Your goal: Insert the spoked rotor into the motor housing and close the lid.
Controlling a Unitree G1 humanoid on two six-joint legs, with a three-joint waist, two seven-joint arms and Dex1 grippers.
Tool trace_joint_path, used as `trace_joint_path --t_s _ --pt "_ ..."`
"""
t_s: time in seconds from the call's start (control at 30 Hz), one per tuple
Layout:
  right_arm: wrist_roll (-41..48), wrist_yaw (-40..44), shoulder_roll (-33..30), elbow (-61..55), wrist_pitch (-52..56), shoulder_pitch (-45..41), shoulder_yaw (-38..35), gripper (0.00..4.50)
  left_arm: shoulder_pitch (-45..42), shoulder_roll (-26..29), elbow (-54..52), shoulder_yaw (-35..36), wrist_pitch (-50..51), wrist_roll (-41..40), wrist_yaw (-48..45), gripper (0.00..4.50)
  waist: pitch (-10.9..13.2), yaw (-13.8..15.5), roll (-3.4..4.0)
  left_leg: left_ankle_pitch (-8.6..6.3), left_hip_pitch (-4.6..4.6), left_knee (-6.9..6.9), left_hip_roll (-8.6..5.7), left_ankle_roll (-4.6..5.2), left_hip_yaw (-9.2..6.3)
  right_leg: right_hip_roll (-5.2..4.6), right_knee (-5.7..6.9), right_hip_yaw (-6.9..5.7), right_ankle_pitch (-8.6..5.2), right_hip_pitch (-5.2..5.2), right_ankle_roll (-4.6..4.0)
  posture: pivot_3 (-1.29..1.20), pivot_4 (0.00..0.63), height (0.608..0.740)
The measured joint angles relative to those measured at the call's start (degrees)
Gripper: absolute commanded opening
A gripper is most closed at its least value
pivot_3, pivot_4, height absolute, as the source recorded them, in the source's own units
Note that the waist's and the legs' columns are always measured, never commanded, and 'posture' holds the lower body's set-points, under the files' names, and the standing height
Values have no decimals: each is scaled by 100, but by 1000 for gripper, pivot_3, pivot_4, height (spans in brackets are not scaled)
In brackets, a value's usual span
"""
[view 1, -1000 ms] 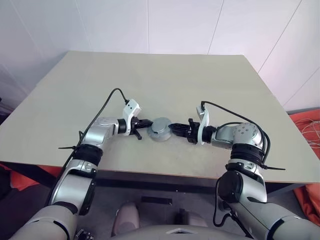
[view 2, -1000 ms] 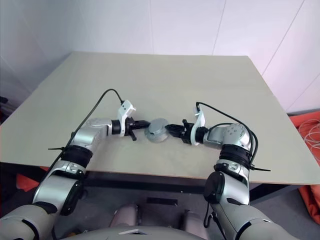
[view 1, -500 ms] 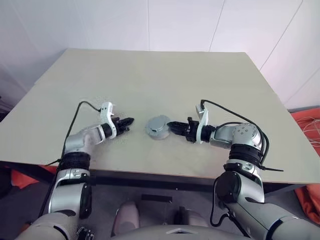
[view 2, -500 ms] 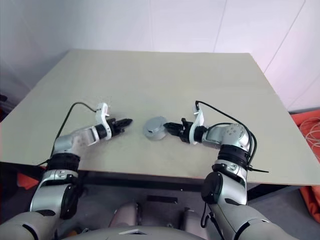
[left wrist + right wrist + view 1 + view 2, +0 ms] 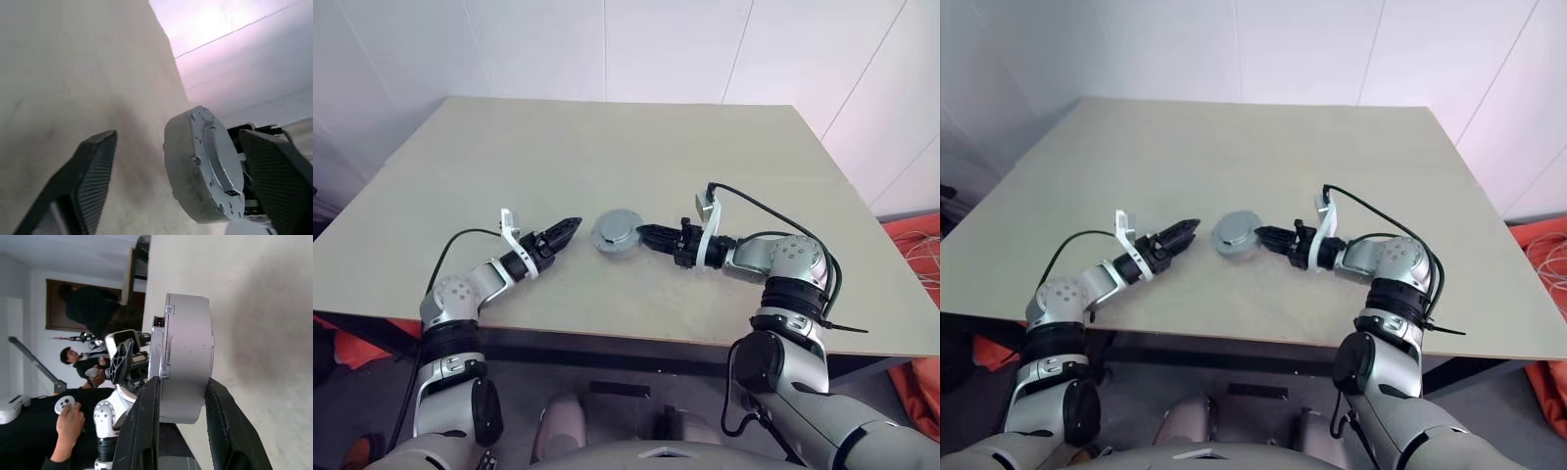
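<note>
The closed motor housing (image 5: pixel 615 233), apparently lidded, is gripped edgewise by the right gripper (image 5: pixel 646 235) above the table (image 5: pixel 705 157), while the left gripper (image 5: pixel 570 226) is held spread, just beside it.

Silver arms, black joint bands, black cables; left tool (image 5: pixel 570 227) and right tool (image 5: pixel 644 233) black, ribbed pads.

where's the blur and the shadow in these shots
Left wrist view: the black ribbed fingers are soft and out of focus, the round grey metal motor assembly sharper, with a dark soft shadow on the beige table beside it. Right wrist view: a diffuse shadow lies beside the assembly; the people behind are dim. Head views: even, soft light.
</note>
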Motion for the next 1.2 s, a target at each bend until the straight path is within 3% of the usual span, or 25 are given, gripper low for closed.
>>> trace_joint_path --t_s 0.3,0.67,0.77,0.93,1.2 --pt "606 -128 67 -177 0 -109 110 1084 -97 -273 -40 317 1017 -1038 460 4345 0 5 0 0 -5 0 -1 1 -1 0 -4 -1 1 0 1 0 0 740" --pt "1098 -353 96 -253 0 -111 351 1084 -96 -420 -235 192 954 -1343 565 4345 0 -1 -1 0 -5 3 -2 1 -5 0 -3 -2 2 4 4 0 0 740" --pt "1195 -411 68 -288 0 -108 442 1084 -62 -425 -308 113 929 -1407 489 3732 0 -2 -1 0 -5 3 -2 1 -4 0 -3 -2 3 4 5 0 0 740" --pt "1361 -417 52 -335 -1 -69 526 1084 3 -468 -339 52 917 -1549 452 2191 0 -3 -1 0 -5 6 -2 0 -4 0 -2 -2 4 5 6 0 0 740" --pt "1488 -438 17 -378 -3 -64 553 1084 4 -472 -341 50 874 -1716 501 2162 0 -3 -1 0 -2 13 -2 1 -6 0 -2 -2 6 13 10 0 0 740"
